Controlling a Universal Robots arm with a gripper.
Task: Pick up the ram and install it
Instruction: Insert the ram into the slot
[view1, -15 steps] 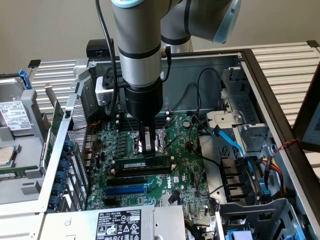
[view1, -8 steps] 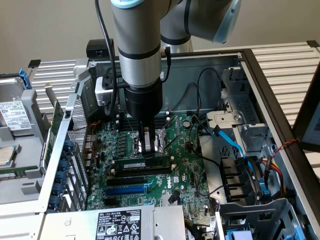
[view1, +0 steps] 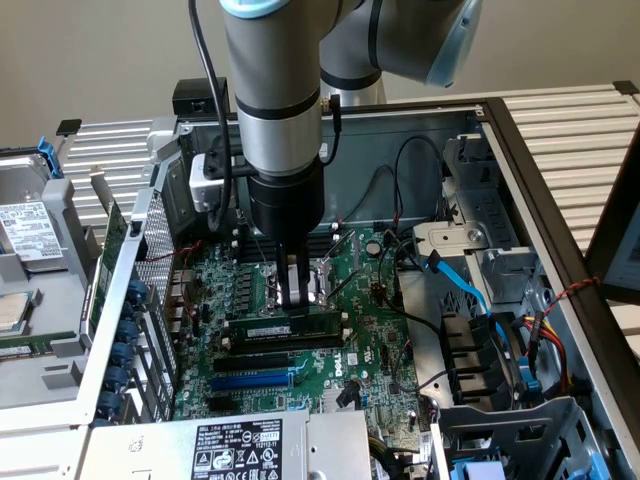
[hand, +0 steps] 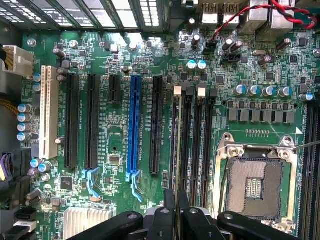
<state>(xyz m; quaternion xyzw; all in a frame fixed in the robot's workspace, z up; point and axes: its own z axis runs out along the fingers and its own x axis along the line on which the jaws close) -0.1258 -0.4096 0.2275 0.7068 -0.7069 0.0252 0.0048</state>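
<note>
One claw (view1: 297, 292) is pinched tight on one ram (view1: 268, 327). The thin green stick stands on its edge, right at the black memory slots (hand: 198, 145) of the one big green board (hand: 250, 65). One blue slot (hand: 134, 130) is near.

A plain pale wall (view1: 90, 60) stands at the back. The table (view1: 575, 125) is made of light grey slats with thin gaps. A dark flat board (view1: 618, 220) sits at the exterior view's right edge. The light is soft and even.

A lab workbench: an opened desktop computer case (view1: 420, 125) sits beneath an industrial robot arm (view1: 270, 100).
</note>
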